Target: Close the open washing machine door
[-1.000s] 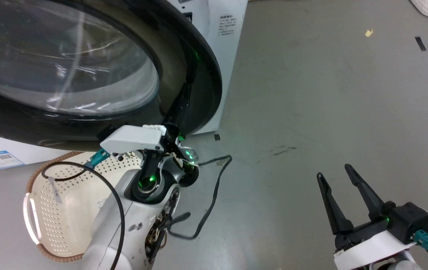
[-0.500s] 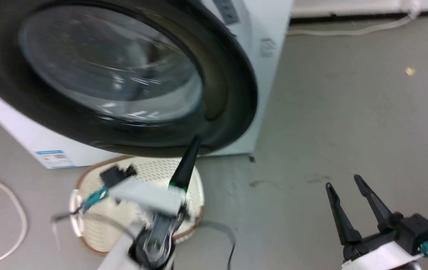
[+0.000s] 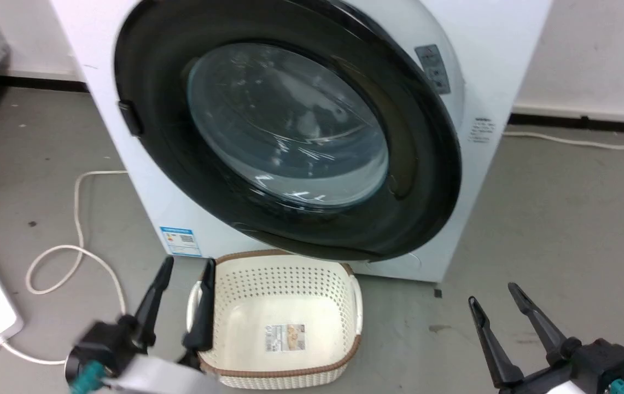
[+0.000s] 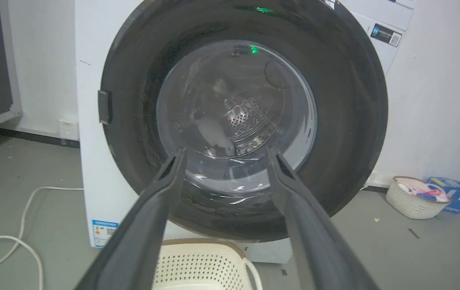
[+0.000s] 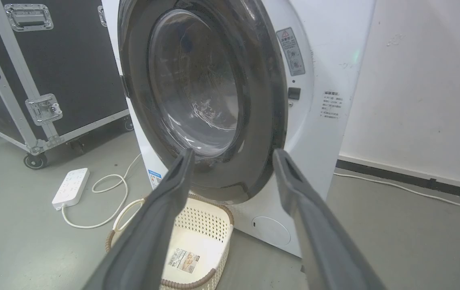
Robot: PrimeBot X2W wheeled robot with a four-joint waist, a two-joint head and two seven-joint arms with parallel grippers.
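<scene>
Since a second ago, the left gripper (image 3: pixel 189 261) has come off the washing machine door (image 3: pixel 290 126), which still stands ajar on the white washing machine (image 3: pixel 497 44).

Head view: both grippers sit low before the machine, fingers apart and empty. The left is beside a cream basket (image 3: pixel 279 261) and the right gripper (image 3: pixel 491 293) is well apart. A blue-white sticker (image 3: pixel 180 241) low on the machine is unreadable.

Left wrist view: spread fingers (image 4: pixel 161 189) frame the door glass.

Right wrist view: the warning label (image 5: pixel 293 51) beside the door is too small to read.
</scene>
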